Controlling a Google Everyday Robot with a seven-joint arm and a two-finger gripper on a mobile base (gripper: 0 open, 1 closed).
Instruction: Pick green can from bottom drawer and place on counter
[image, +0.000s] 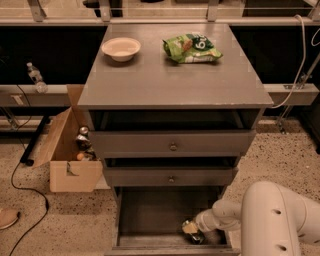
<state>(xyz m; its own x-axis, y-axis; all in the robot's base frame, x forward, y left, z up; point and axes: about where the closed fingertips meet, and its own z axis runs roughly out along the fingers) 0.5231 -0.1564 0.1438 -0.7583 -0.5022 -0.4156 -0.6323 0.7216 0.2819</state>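
– Closest in, what do you see?

– The white arm fills the five o'clock corner of the view. It reaches toward nine o'clock into the open bottom drawer, and the gripper sits low over the drawer floor, in its front right part.

– Is the claw spread or pinched?

– I cannot tell; its tip blends with what lies under it.

– And the green can?

– The green can is right at the gripper tip, at its six o'clock, on the drawer floor close to the front wall. It shows as a small dark shape with a faint shiny end, and most of it is covered by the gripper. The green pattern cannot be made out in the shadow.

– Further back?

– Above it are the middle drawer and the upper drawer, each with a round knob. A cardboard box stands on the floor at nine o'clock of the cabinet.

– And the top?

– The counter is flat and grey. At its eleven o'clock sits a pale bowl; at one o'clock lies a crinkled green snack bag.
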